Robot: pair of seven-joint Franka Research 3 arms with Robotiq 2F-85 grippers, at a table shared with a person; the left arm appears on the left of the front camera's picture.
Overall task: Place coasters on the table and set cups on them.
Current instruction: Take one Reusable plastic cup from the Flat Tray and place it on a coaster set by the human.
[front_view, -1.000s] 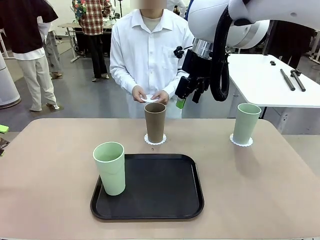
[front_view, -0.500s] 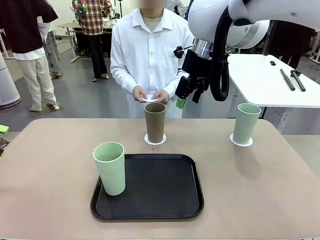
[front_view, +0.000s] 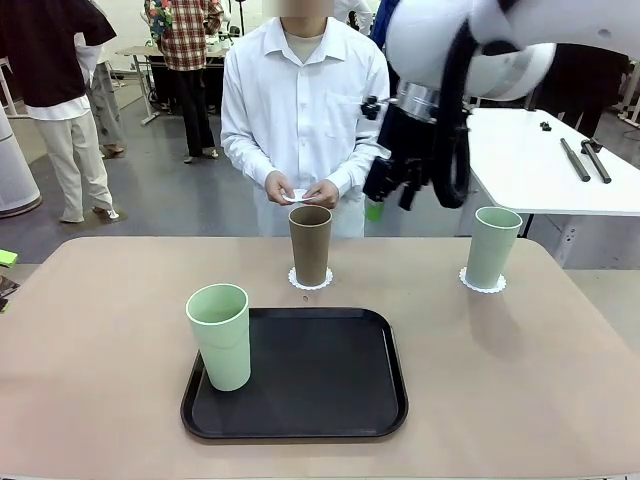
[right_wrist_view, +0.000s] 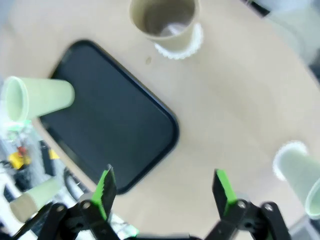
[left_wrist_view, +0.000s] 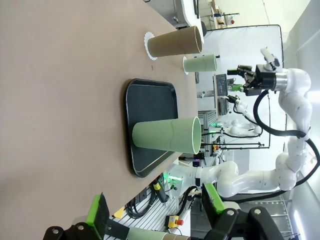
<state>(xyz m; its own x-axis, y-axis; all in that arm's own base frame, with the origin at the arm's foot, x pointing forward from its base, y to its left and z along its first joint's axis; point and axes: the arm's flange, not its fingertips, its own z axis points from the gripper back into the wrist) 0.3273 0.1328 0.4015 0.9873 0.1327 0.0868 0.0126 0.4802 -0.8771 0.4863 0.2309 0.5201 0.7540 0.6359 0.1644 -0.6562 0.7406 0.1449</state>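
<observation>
Your right gripper (front_view: 390, 203) hung high over the far side of the surface (front_view: 100, 330), its jaws spread wide with nothing between them, touching none of the cups. Below it and a little to its left, the brown cup (front_view: 311, 243) stood upright on the first coaster (front_view: 296, 281) at the far middle of the surface. Lower and to the right of that gripper, the right mint cup (front_view: 492, 246) stood upright on the second coaster (front_view: 483, 287) near the far right corner. The left mint cup (front_view: 221, 335) stood upright at the middle of the left side of the black tray (front_view: 320, 375), well apart from your right gripper and with only the tray under it. The tray lay at the near middle, just in front of the brown cup. The third coaster (front_view: 300, 197) was off the surface, held between the person's hands (front_view: 322, 190) at the far edge, just behind the brown cup and left of your right gripper.

Your left gripper (left_wrist_view: 155, 210) was wide open and empty too. Its wrist view looked across the surface toward the tray, where the left mint cup was the closest cup ahead of it, apart from its fingers, with the brown cup and the right mint cup farther off
</observation>
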